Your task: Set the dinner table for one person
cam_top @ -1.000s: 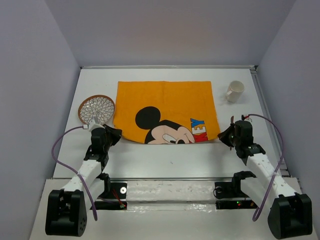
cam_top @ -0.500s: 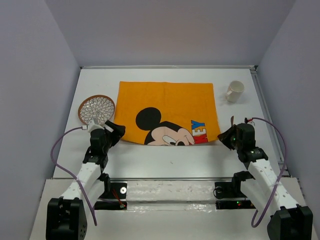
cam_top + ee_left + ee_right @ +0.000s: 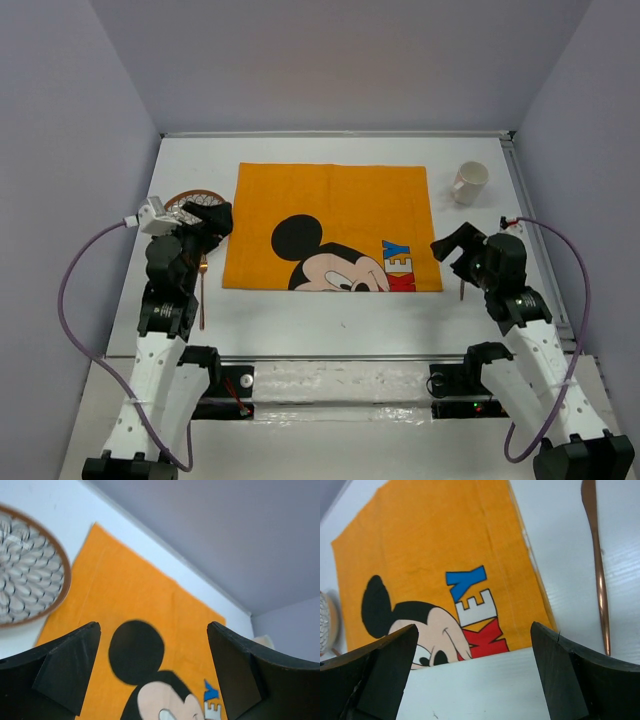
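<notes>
The dinner table (image 3: 340,320) is a white tabletop carrying an orange cartoon-mouse placemat (image 3: 330,225), which lies flat. My left gripper (image 3: 212,222) hovers open over the placemat's left edge, beside a brown-rimmed patterned plate (image 3: 180,210). In the left wrist view the open gripper (image 3: 152,665) frames the placemat (image 3: 150,600), with the plate (image 3: 25,575) to its left. My right gripper (image 3: 452,245) stands open above the placemat's near right corner. The right wrist view shows that gripper (image 3: 472,675) empty over the placemat (image 3: 445,555) and the table (image 3: 480,685).
A white mug (image 3: 468,182) stands at the back right. One copper-coloured utensil (image 3: 461,288) lies right of the placemat, seen also as a utensil (image 3: 597,575) in the right wrist view. Another copper utensil (image 3: 202,295) lies left of the placemat. Lavender walls enclose the table.
Both grippers have opened, let go of the placemat's near corners and lifted away. The placemat's front edge now lies flat and straight. The left arm has risen towards the plate.
</notes>
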You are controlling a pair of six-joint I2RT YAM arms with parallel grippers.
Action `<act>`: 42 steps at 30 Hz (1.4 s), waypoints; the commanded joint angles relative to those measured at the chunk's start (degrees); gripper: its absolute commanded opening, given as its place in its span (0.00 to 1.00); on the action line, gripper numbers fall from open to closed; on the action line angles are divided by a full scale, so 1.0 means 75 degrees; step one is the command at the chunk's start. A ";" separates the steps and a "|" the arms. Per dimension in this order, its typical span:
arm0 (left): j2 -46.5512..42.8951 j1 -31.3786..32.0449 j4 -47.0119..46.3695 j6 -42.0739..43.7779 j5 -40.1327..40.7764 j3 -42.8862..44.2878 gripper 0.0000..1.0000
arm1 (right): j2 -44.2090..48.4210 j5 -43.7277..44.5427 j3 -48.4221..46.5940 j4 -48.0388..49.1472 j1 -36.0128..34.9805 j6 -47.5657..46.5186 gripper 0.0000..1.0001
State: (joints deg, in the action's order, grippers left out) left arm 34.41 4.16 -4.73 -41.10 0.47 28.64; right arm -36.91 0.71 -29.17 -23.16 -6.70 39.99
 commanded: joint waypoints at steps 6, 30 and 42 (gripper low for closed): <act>-0.0580 0.0031 0.0900 0.1998 0.0266 0.2309 0.99 | -0.0539 -0.1348 -0.1360 0.0731 -0.0032 -0.0351 1.00; -0.1858 0.0569 0.0689 0.3559 0.1987 0.1454 0.99 | -0.9784 -0.0024 -0.7371 0.4739 -0.5576 0.0550 0.89; -0.1858 0.0710 0.0455 0.3429 0.1789 0.1431 0.99 | -1.3112 -0.0739 -1.0885 0.4483 -0.5892 0.1359 0.57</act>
State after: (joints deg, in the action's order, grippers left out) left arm 20.75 8.67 2.39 -15.55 13.74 39.70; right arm -130.61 -2.96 -101.10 9.06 -49.65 47.51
